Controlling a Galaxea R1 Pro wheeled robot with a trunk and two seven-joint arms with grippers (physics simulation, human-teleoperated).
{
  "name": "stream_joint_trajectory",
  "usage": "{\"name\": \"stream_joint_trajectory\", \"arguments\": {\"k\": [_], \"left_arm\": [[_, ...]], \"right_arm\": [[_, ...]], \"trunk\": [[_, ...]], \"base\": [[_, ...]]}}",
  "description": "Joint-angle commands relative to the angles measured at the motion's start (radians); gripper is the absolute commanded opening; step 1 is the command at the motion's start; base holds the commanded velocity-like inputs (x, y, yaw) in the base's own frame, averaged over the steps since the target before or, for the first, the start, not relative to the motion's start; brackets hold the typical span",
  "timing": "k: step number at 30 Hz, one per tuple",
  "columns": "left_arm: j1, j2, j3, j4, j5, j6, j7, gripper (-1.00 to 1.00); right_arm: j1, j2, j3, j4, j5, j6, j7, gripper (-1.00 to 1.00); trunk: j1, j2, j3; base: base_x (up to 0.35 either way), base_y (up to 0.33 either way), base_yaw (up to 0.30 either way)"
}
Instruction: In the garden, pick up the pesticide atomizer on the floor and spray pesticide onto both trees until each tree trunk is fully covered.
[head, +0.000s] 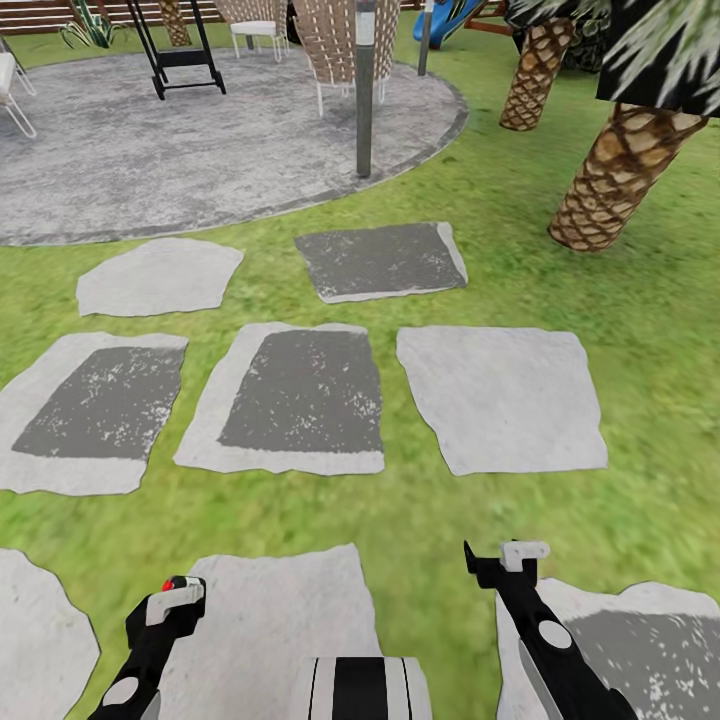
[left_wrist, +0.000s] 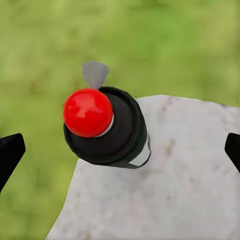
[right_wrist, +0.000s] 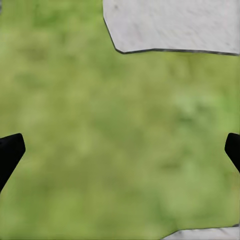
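I hold both arms low for driving over the stepping stones: the left gripper stands wide, with the pesticide atomizer in view by its fingers, which do not visibly touch it, so I cannot tell if it is really carried, while the right gripper is wide and empty above the floor.

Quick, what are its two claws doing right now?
Left gripper: fingers wide apart, with a red-capped black bottle in view by them; no visible contact, so I cannot tell if it is really carried.
Right gripper: open, empty, over grass.
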Motion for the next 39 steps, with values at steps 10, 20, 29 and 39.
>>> {"name": "stream_joint_trajectory", "arguments": {"k": [10,20,29,39], "left_arm": [[0.001,0.001,0.000,-0.001,0.000,0.000,0.000,1.00],[0.001,0.001,0.002,-0.002,0.000,0.000,0.000,1.00],[0.001,0.001,0.004,-0.002,0.000,0.001,0.000,1.00],[0.001,0.001,0.006,-0.001,0.000,0.002,0.000,1.00]], "right_arm": [[0.000,0.000,0.000,-0.001,0.000,0.000,0.000,1.00],[0.000,0.000,0.000,-0.003,-0.001,0.000,0.000,1.00],[0.000,0.000,0.000,-0.001,-0.001,0.000,0.000,1.00],[0.000,0.000,0.000,0.000,0.000,-0.001,0.000,1.00]], "trunk": [[0.001,0.000,-0.008],[0.003,-0.001,-0.031],[0.004,-0.002,-0.046],[0.004,-0.002,-0.047]], "base": [[0.000,0.000,0.001],[0.000,0.000,0.083],[0.000,0.000,0.063],[0.012,0.000,0.026]]}}
